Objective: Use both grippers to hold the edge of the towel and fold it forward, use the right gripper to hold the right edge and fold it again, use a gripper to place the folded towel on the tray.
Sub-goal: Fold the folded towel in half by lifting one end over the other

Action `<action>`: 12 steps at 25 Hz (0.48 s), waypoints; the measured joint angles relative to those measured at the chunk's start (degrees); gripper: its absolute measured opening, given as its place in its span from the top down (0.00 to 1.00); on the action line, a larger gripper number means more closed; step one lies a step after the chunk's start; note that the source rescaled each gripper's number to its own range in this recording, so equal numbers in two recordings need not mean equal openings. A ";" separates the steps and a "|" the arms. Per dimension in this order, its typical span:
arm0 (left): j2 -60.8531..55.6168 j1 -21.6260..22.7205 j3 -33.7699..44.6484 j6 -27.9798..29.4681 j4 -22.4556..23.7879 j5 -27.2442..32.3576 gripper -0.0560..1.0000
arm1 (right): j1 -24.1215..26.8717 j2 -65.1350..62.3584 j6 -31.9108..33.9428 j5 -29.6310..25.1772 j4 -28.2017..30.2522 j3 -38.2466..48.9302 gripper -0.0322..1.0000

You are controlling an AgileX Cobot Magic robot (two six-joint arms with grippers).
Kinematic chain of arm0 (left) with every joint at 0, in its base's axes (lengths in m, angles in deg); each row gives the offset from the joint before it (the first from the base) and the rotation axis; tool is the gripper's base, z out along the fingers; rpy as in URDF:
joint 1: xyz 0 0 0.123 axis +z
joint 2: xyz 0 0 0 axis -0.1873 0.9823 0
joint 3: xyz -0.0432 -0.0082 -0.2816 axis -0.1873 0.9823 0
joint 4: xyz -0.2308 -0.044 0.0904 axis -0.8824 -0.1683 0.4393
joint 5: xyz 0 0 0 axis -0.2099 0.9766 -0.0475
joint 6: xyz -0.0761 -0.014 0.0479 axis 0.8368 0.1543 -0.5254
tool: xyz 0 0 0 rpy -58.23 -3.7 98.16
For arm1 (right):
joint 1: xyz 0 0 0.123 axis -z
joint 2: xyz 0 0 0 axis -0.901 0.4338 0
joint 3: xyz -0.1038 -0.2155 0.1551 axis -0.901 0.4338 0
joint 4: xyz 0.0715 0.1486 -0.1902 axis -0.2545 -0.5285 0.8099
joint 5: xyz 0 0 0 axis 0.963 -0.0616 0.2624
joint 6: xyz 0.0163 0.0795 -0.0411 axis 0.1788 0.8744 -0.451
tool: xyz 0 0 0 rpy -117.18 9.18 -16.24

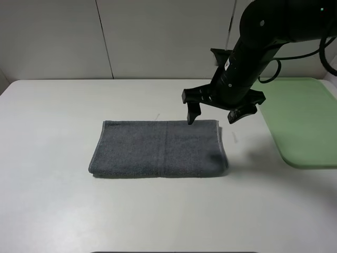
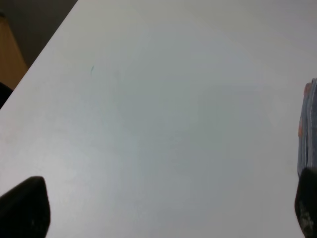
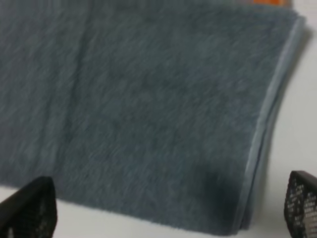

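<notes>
left fingers: black two-pronged left gripper spread wide, holding nothing, over the bare white table; not seen in the high view.
towel: dark grey terry towel lies mid-table as a long strip, looks folded once; one end just beside a left finger in the left wrist view.
step: probably the second fold, right side over to the left.
how: drop straight onto the narrow light grey hemmed right edge, pinch all layers near mid-hem, lift low, carry across, keep corners matched.
right fingers: black two-pronged right gripper fully spread, empty, above the towel's near right corner, apparently not touching; the hem sits between the prongs.
tray: flat pale green plastic tray at far right, apart from the towel.
</notes>
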State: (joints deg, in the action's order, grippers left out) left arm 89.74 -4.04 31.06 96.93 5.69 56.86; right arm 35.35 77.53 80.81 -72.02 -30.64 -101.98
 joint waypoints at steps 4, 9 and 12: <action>0.00 0.00 0.00 -0.02 0.00 0.00 0.00 | 2.64 3.05 0.25 0.70 0.12 0.00 0.00; 0.00 0.00 0.00 -0.07 0.00 0.00 0.00 | 4.28 6.90 -0.24 2.33 0.25 0.00 0.00; 0.00 0.00 0.00 -0.07 0.00 0.00 0.00 | 4.43 9.03 -0.42 3.73 0.78 0.00 0.00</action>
State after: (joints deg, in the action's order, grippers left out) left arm 89.74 -4.04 31.06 96.86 5.69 56.86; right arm 39.78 86.56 80.39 -68.30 -29.85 -101.98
